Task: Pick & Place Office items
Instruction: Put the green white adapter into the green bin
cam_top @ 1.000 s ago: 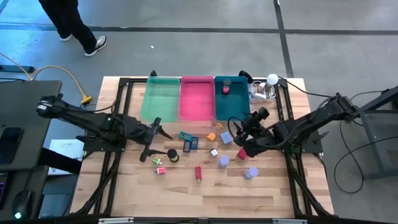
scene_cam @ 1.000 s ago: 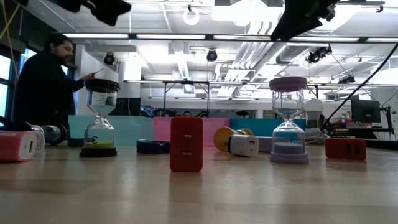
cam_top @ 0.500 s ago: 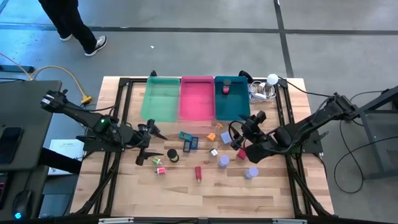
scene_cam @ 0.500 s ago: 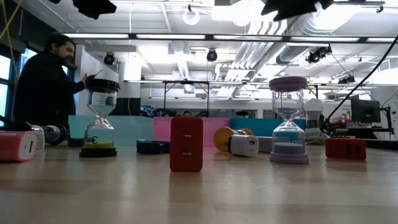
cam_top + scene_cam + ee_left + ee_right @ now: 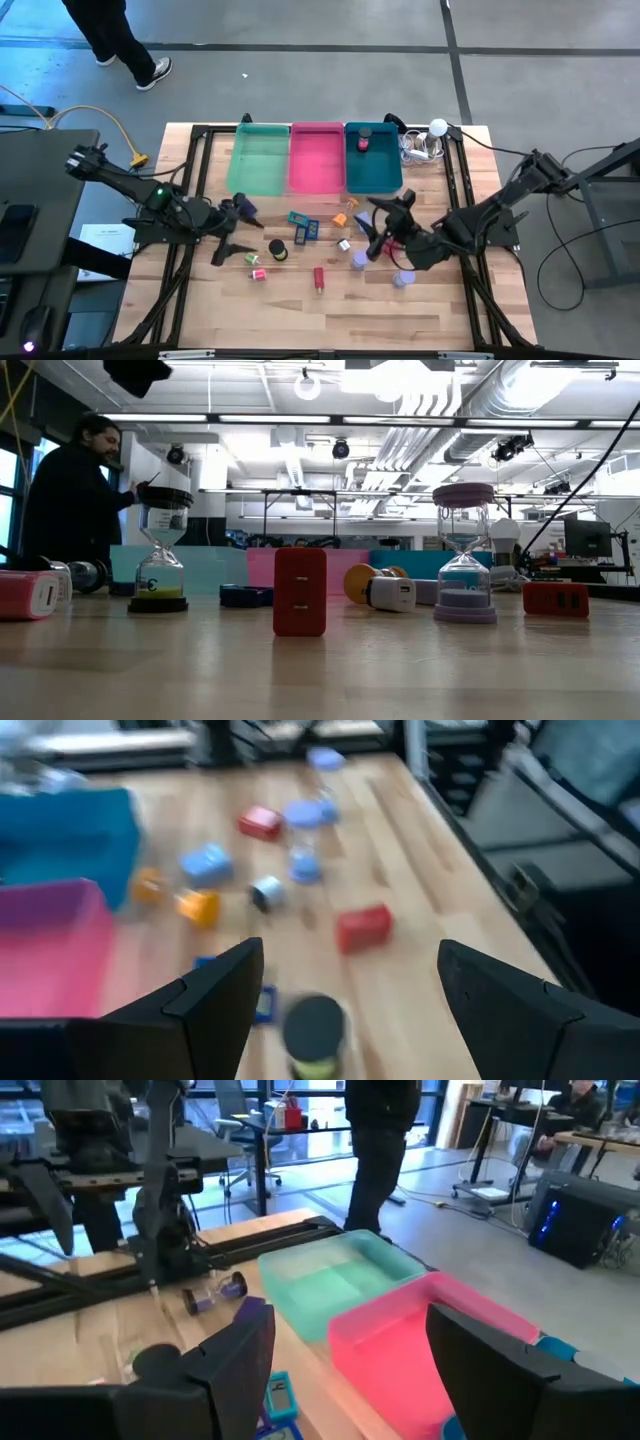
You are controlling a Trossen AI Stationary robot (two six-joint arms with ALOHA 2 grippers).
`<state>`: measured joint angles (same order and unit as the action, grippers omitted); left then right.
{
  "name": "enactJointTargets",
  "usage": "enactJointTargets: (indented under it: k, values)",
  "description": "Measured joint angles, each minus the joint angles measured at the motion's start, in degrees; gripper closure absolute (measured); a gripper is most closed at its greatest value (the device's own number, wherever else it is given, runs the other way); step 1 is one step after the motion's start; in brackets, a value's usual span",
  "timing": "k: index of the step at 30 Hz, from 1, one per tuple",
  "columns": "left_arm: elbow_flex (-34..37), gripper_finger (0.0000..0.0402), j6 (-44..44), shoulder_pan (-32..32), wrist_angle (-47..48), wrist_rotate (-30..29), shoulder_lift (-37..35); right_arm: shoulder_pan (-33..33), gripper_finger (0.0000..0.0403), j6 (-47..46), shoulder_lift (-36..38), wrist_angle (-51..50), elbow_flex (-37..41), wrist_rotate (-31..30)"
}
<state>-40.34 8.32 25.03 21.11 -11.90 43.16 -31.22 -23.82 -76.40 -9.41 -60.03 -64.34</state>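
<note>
Left gripper (image 5: 234,230) hangs over the left half of the wooden table (image 5: 440,310), jaws spread wide, nothing between them; right gripper (image 5: 378,228) sits over the right-centre cluster, jaws apart too, empty. High view: green tray (image 5: 258,158), pink tray (image 5: 315,158) and teal tray (image 5: 372,165) stand in a row at the far edge, white ball (image 5: 437,127) just beside the teal one. Office items are scattered mid-table between the arms: red block (image 5: 319,277) with its long axis running near-to-far, blue clips (image 5: 303,224), orange block (image 5: 340,219), black-capped hourglass (image 5: 277,248), lavender cylinder (image 5: 403,278). Grey floor around, a person's legs (image 5: 120,40) at far left. Low view: red block (image 5: 300,591) stands upright on end, long axis vertical, broad face toward the camera; black-capped hourglass (image 5: 162,550) left of it, lavender hourglass (image 5: 464,550) right, both upright; a second red block (image 5: 554,598) lies flat at far right. Open lab behind with ceiling lights, a person (image 5: 70,490) at left. Left wrist view: blurred; left gripper (image 5: 350,948) wide, red block (image 5: 363,927) lying on bare wood ahead. Right wrist view: right gripper (image 5: 350,1320) parted, green tray (image 5: 340,1285) and pink tray (image 5: 420,1330) ahead, desks and chairs beyond.
</note>
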Motion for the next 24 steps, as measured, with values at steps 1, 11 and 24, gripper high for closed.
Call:
enactJointTargets:
  k: [1, 11, 24]
  values:
    - [0.00, 0.0108, 0.18, 0.33, 0.77, 1.22, 0.06, -0.13, 0.0151, -0.12, -0.51, -0.02, 0.00, -0.08]
    - [0.00, 0.0108, 5.16, 2.99, 4.30, 2.12, 0.11, -0.16, 0.0151, 1.98, -6.48, 1.66, 0.07, -3.08]
    - [0.00, 0.0108, 9.57, 3.40, 0.50, 10.36, 0.11, -0.18, 0.0151, 4.17, -8.42, 2.39, 0.09, 2.30]
